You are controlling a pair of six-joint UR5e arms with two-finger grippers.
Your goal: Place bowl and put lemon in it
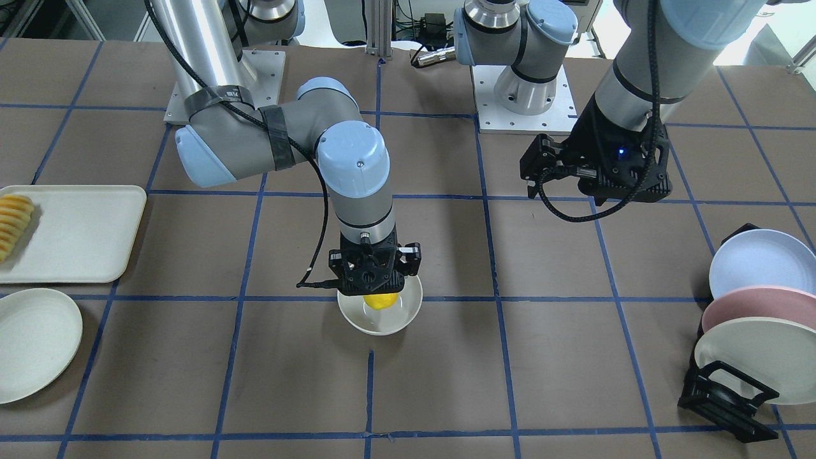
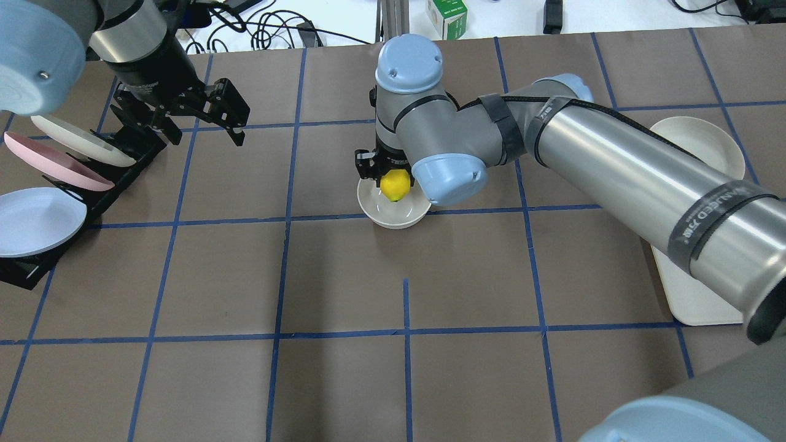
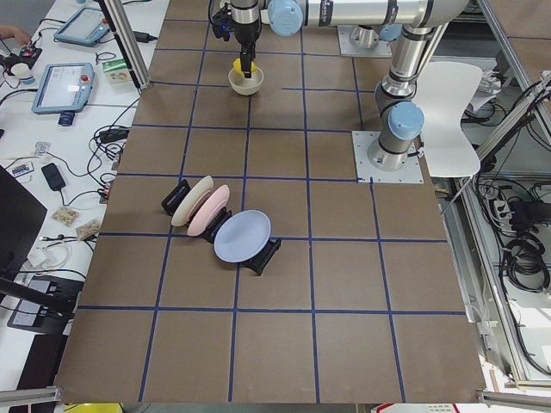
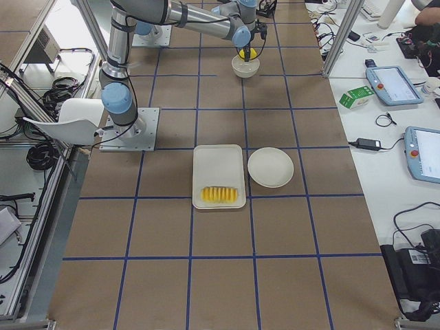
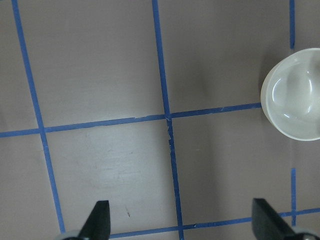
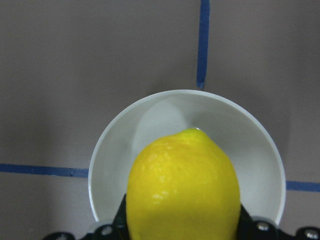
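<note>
Bowl (image 2: 393, 216) stands upright near the middle of the worktop (image 2: 344, 380). Right end effector (image 1: 380, 294) points straight down over it, clenched on the lemon (image 2: 395, 185), which hangs above the bowl's rim. Contact between lemon and bowl floor has not been made. Left end effector (image 5: 181, 217) is released, its fingers (image 5: 100, 216) spread wide, above bare worktop toward the left end, near the plate rack (image 2: 126, 164).

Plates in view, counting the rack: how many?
4: blue plate, pink plate and cream plate standing in the rack; a flat plate lies beside the tray.
</note>
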